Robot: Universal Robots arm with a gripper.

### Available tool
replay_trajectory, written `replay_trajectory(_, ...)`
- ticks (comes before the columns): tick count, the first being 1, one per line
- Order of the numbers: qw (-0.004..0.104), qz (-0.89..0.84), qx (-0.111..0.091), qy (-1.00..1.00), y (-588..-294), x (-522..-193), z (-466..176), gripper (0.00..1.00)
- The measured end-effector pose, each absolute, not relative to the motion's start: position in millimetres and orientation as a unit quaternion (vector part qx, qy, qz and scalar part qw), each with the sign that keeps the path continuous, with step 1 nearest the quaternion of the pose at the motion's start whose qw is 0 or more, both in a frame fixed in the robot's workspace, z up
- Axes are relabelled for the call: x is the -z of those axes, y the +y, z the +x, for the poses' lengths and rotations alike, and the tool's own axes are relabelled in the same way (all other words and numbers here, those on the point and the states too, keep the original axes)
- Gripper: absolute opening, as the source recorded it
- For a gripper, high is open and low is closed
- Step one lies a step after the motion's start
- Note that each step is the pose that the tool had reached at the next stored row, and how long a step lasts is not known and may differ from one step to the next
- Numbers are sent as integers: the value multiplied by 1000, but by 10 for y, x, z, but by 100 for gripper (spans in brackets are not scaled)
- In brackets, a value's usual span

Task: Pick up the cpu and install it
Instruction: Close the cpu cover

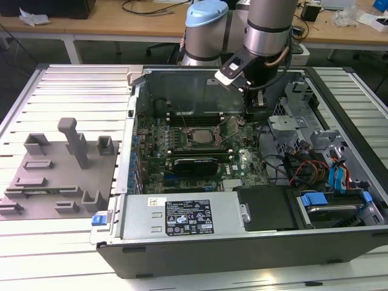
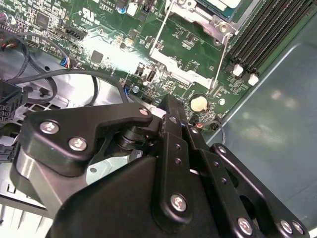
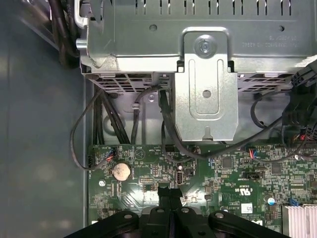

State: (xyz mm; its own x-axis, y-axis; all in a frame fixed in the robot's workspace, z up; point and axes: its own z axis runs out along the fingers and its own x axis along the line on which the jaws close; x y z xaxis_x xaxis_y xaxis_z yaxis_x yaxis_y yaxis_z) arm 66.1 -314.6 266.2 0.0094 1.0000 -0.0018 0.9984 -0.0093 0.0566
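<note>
The cpu lies flat in the socket at the middle of the motherboard, inside the open case on the surface. The tool hangs over the board's far edge, to the exterior view's right of the socket and apart from the cpu. In both wrist views its fingers are pressed together, empty, near a coin cell.
</note>
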Motion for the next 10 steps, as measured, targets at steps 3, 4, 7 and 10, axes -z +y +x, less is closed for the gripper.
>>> replay_trajectory(3,21,710,-19,704,-3146,-2648,666,11)
replay_trajectory(4,21,710,-19,704,-3146,-2643,667,11)
replay_trajectory(7,20,710,-18,704,-3146,-2613,671,11)
replay_trajectory(10,19,710,-17,704,-3146,-2561,673,11)
